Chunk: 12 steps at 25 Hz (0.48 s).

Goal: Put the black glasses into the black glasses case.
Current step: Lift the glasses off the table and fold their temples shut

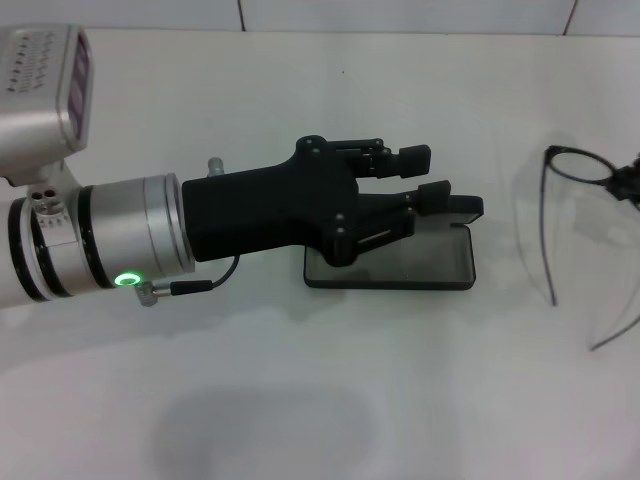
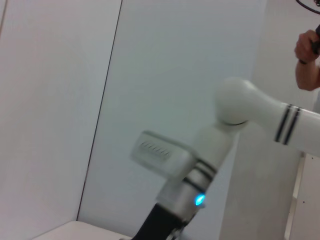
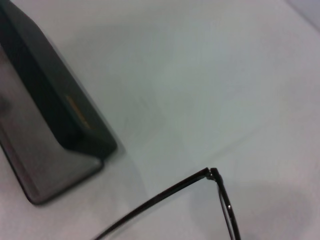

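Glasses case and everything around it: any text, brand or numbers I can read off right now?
Nothing is readable.
Black glasses case: a short orange marking on its lid, too blurred to read.
Black glasses, left gripper and table: no lettering visible.

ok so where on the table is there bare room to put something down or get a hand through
Bare table runs along the near edge, below the left pincer and the black glasses case. Another free strip lies behind them, up to the wall. The gap between the case and the black glasses is passable but narrow. It is crowded around the open case, where the left pincer hovers, and at the right edge, where the right pincer holds the glasses.
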Each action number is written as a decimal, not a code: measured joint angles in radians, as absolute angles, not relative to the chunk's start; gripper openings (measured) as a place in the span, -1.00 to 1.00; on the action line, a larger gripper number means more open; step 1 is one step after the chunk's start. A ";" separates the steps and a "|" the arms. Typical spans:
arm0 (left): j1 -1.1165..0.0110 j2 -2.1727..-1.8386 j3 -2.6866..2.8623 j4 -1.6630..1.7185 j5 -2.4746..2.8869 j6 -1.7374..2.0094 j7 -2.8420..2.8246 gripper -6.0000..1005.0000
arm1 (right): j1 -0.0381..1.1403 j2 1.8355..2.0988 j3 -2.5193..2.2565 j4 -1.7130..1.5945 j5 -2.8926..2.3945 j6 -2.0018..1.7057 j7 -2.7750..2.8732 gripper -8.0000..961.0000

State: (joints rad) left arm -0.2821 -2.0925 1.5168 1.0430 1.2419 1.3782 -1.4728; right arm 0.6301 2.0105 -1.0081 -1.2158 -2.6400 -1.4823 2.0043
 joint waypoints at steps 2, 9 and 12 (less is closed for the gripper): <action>-0.281 -2.093 1.517 1.043 1.231 1.377 -1.473 -0.37 | 0.564 2.013 -0.985 -1.346 -2.552 -1.544 2.005 -0.76; -0.318 -2.093 1.521 1.023 1.173 1.437 -1.473 -0.41 | 0.445 2.020 -0.813 -1.430 -1.989 -1.713 1.871 -0.76; -0.387 -2.093 1.525 0.979 1.146 1.507 -1.465 -0.43 | 0.415 2.021 -0.797 -1.312 -1.840 -1.708 1.765 -0.76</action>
